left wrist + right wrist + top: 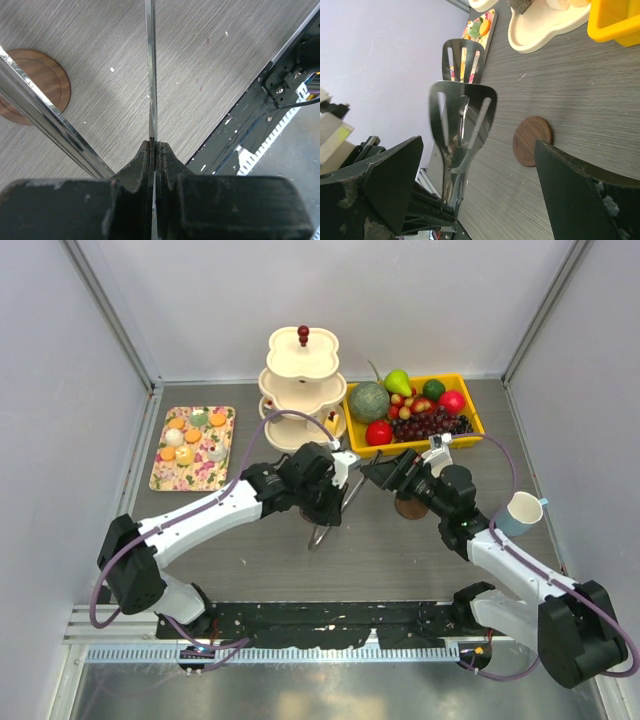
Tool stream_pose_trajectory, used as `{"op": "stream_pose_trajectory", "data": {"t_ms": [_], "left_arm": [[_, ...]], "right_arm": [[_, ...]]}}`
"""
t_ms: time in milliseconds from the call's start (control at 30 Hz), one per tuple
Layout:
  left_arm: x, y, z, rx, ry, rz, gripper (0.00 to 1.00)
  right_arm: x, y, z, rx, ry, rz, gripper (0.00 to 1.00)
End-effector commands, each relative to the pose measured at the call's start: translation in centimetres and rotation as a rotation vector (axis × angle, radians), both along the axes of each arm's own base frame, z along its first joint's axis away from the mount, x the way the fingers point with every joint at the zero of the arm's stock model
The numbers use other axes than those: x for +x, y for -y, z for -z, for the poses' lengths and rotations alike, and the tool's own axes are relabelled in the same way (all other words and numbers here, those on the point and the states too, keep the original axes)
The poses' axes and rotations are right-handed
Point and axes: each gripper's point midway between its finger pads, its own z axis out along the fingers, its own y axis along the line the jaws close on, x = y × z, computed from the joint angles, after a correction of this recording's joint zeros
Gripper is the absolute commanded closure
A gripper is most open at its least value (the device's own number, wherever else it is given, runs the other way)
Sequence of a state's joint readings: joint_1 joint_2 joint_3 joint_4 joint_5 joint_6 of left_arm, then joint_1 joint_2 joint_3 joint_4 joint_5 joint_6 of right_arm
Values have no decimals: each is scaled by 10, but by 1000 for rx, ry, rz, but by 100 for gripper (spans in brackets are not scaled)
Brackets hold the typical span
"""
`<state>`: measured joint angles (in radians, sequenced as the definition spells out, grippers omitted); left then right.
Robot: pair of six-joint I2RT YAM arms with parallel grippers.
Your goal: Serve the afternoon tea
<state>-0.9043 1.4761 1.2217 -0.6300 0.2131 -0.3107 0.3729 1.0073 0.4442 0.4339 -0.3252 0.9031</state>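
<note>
Far left: flowered rectangular tray (225, 472) lies flat on the grey wood-grain tabletop (400, 560), near the left wall. The small bite-size sweets (192, 436) sit on it: round orange tarts, pale green and white pieces, one yellow. All lie well apart from both arms.

Left arm reaches across to mid-table. Left gripper (337, 472) (154, 147): fingers clenched on slotted metal serving tongs (327, 518) (151, 75), pinching one thin arm of them edge-on. The other arm of the tongs runs off diagonally to the left in the left wrist view. A round brown wooden coaster (37, 75) lies flat on the tabletop below, partly behind that arm.

Centre back: cream three-tier serving stand (303, 380) with a red knob stands upright. One small yellow piece sits on its lowest tier.

Right gripper (378, 472) (479, 141): fingers spread wide, grasping nothing. It faces the left gripper, just beside it. In the right wrist view the two slotted blades of the tongs (462, 115) stand in the gap between the fingers. Whether they touch, cannot tell. A second brown coaster (532, 141) lies on the tabletop beyond.

Right back: yellow plastic tray (447, 377) holds fruit, just beside the stand.

Far right: white-and-blue mug (520, 512) stands upright on the tabletop beside the right forearm.
</note>
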Motion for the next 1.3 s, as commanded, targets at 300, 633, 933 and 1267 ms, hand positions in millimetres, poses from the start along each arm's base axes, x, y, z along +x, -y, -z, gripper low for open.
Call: {"op": "stream_pose_trajectory", "data": {"t_ms": [300, 633, 933, 1267], "left_arm": [[4, 31, -35, -101, 32, 48, 99], [8, 34, -41, -109, 49, 47, 93], [11, 29, -49, -163, 118, 20, 46], [26, 15, -58, -304, 294, -105, 1]], "right_arm": [[1, -11, -17, 112, 58, -47, 19], [-1, -11, -22, 128, 65, -50, 61], [-5, -6, -25, 154, 66, -28, 76], [-6, -1, -38, 249, 45, 1, 81]]}}
